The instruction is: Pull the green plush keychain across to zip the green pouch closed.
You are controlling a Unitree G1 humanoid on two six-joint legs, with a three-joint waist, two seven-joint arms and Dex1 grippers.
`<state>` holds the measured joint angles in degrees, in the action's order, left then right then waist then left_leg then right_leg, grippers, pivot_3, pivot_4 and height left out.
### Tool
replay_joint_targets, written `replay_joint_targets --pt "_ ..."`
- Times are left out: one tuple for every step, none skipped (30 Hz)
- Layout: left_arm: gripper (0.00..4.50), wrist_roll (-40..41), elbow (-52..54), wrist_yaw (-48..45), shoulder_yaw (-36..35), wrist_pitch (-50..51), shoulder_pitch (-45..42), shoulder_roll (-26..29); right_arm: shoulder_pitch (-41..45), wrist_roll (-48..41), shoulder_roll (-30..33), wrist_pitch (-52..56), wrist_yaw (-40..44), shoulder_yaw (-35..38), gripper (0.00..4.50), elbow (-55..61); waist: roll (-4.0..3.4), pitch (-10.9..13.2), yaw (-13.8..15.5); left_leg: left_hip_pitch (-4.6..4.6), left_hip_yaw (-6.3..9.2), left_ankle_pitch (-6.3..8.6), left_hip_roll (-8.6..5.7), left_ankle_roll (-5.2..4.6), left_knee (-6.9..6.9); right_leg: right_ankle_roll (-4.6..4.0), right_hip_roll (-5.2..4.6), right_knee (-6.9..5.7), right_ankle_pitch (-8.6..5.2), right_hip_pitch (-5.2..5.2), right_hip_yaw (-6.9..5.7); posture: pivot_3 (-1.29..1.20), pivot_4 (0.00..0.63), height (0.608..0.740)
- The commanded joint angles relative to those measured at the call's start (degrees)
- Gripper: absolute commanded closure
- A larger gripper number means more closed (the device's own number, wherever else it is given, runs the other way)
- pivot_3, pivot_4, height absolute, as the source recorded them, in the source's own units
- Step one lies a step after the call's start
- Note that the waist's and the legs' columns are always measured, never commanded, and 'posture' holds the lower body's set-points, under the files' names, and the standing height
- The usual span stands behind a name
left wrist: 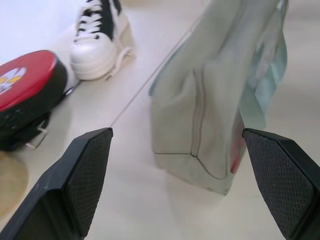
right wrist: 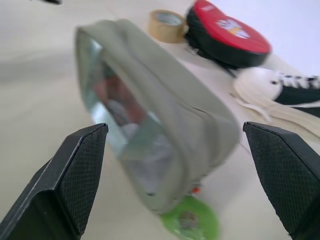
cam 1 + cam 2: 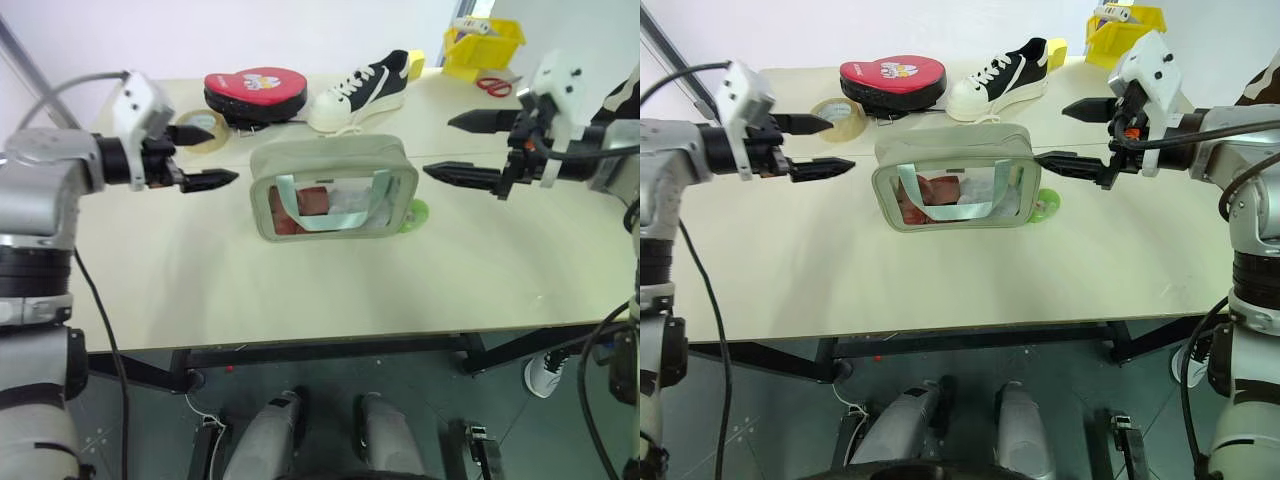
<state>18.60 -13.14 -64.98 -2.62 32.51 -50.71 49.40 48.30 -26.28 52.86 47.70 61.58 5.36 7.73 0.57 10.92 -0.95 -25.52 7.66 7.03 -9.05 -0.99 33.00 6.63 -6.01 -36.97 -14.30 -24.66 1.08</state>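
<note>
The green pouch (image 3: 333,190) stands between both hands, its top looking zipped shut. The green plush keychain (image 3: 416,212) lies at the end nearest the right gripper (image 3: 468,148), below its spread fingers. The left gripper (image 3: 205,156) is spread too, holding nothing. The pull seems done; the next move is likely withdrawing clear.

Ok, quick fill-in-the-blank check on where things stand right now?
1. Both tools, left tool and right tool, stand ____.
2. The green plush keychain lies at the green pouch's ____ end, robot's side.
3. Behind the pouch sits a white ____ with black trim.

Missing: open; right; sneaker
</note>
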Motion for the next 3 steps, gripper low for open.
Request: replay_joint_targets --pt "0.03 1.03 2.53 1.94 -2.17 0.15 -0.47 -0.16 0.76 0.07 0.08 -0.56 -3.13 1.14 0.0 2.57 0.0 0.0 0.1 -0.02 0.0 0.0 0.0 0.0 0.0 0.0 0.0 0.02 0.0 0.0 0.0 0.0 0.15 0.74" --pt "0.03 0.97 2.83 2.38 -2.11 0.12 -0.21 -0.37 0.6 0.08 -0.04 -0.62 -3.61 1.2 0.0 2.48 0.0 0.0 0.15 -0.03 -0.01 0.0 0.0 0.0 0.0 0.0 -0.02 0.03 0.0 0.0 0.0 0.0 0.15 0.74" --pt "0.03 1.05 3.0 3.07 -2.22 0.31 -0.01 -0.7 0.19 0.38 -0.04 -1.13 -4.14 1.3 0.0 2.25 0.0 0.0 0.15 -0.03 -0.01 0.0 -0.01 0.0 0.0 0.0 -0.03 0.04 0.01 0.0 0.0 0.0 0.15 0.74"
